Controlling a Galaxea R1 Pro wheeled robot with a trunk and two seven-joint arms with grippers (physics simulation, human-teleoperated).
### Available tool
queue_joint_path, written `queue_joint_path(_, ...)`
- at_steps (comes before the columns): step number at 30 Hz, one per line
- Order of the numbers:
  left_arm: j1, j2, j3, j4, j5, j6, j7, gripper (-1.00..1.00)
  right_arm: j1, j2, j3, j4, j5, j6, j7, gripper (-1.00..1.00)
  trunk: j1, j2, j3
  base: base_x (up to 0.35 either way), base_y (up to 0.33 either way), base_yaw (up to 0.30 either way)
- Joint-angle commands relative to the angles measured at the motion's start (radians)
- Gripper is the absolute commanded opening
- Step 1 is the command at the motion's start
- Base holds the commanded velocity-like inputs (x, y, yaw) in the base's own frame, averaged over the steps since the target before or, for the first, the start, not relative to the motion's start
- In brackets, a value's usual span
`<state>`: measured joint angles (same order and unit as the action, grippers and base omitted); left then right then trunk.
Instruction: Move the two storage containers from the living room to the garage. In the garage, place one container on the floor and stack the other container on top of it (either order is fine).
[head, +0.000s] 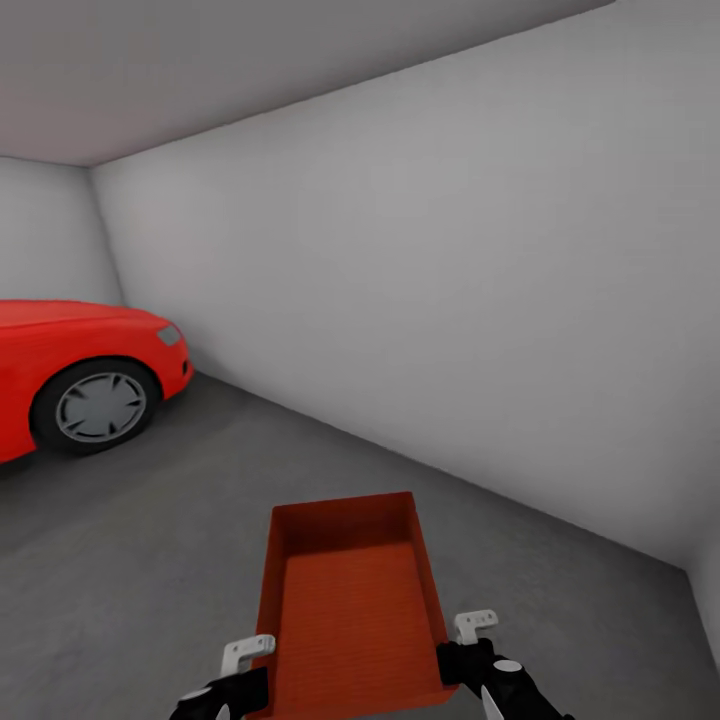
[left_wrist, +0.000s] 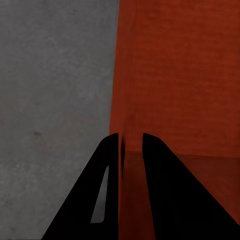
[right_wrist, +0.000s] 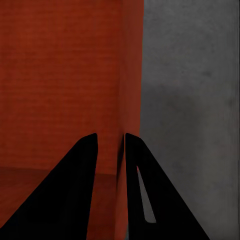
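Your left jaws are clamped on the bin's (left_wrist: 175, 75) left side wall, one black finger (left_wrist: 100, 190) outside it and the other inside, the thin orange-red wall pinched between them in the left wrist view. Your right jaws grip the opposite wall the same way: in the right wrist view one finger (right_wrist: 150, 200) sits outside the wall and its partner inside, over the bin's ribbed bottom.

From the head view, your left gripper (head: 238, 680) and right gripper (head: 478, 655) hold the bin (head: 350, 610) by its near corners, each on its own side. The bin is open-topped, nothing inside it, its long axis pointing away from you toward the wall (head: 450, 300). Whether it rests on the floor or is held above it cannot be told from these frames.

Around the bin lies the floor (head: 150, 560), dark grey and faintly speckled, visible past the bin's outer walls in both wrist views. Beyond the bin's far end, the pale grey wall runs across the garage, meeting the floor well behind the bin. Left of the bin and well apart from it stands a red car (head: 70, 370), its front wheel (head: 98, 405) and headlight facing the wall. The second bin is not among what these frames show you.
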<state>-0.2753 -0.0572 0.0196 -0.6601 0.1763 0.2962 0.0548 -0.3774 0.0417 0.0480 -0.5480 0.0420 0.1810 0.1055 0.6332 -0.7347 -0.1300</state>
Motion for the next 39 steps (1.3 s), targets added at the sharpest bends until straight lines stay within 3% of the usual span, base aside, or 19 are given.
queue_joint_path(1, 0.001, 0.016, 0.0, -0.004, -0.06, -0.049, 0.028, -1.0, -0.001, 0.0, -0.003, 0.0, -0.048, 0.006, 0.036, -1.0, 0.001, -0.001, -0.002, 0.325, 0.0, -0.28)
queue_joint_path(39, 0.001, 0.016, 0.006, -0.003, -0.055, -0.075, 0.025, -1.0, -0.001, 0.0, -0.003, 0.0, -0.048, 0.006, 0.036, -1.0, 0.001, -0.001, -0.002, 0.325, 0.0, -0.28)
